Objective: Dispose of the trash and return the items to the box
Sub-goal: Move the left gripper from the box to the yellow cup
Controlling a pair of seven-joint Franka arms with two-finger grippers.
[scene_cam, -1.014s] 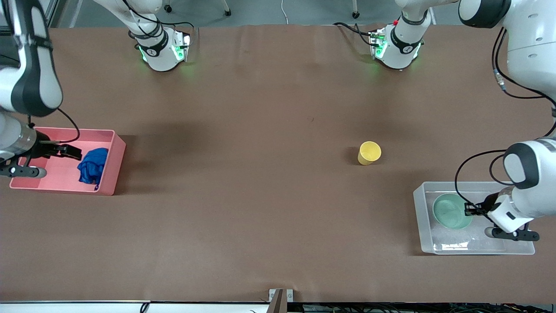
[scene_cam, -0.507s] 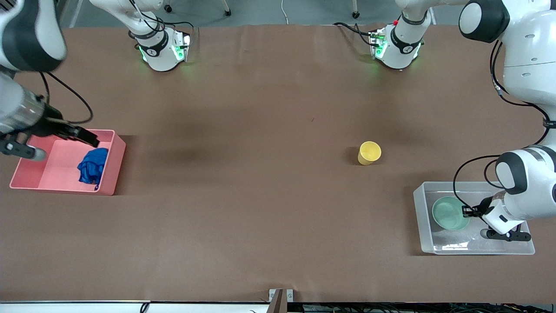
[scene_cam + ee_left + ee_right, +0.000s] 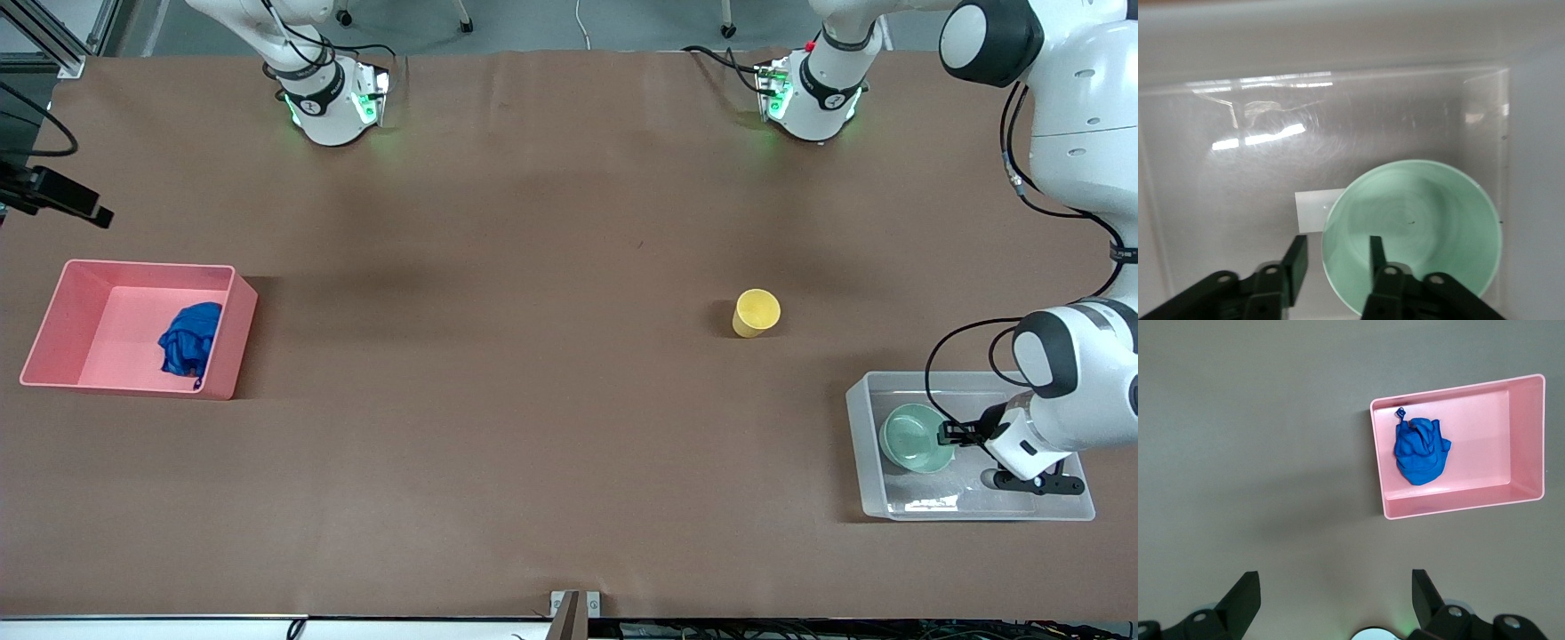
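Note:
The blue wad of trash [image 3: 187, 342] lies in the pink bin [image 3: 53, 356]; both also show in the right wrist view, the wad [image 3: 1421, 450] in the bin [image 3: 1528, 440]. My right gripper [image 3: 93, 213] is open and empty, high over the table's edge beside the bin. The mint-green bowl [image 3: 911, 437] sits in the clear box [image 3: 858, 418]. My left gripper [image 3: 947, 434] is open and straddles the bowl's rim [image 3: 1327, 257], one finger inside, one outside, over the white sticker [image 3: 1310, 210]. The yellow cup [image 3: 757, 313] stands on the table, apart from both grippers.
The two arm bases [image 3: 331, 102] [image 3: 809, 98] stand at the table's edge farthest from the front camera. The clear box's walls [image 3: 1338, 40] enclose my left gripper. Brown table [image 3: 498, 356] stretches between the bin and the cup.
My right gripper has risen out of the pink bin and drawn away, leaving the blue wad there. My left gripper and the bowl have sunk slightly in the clear box.

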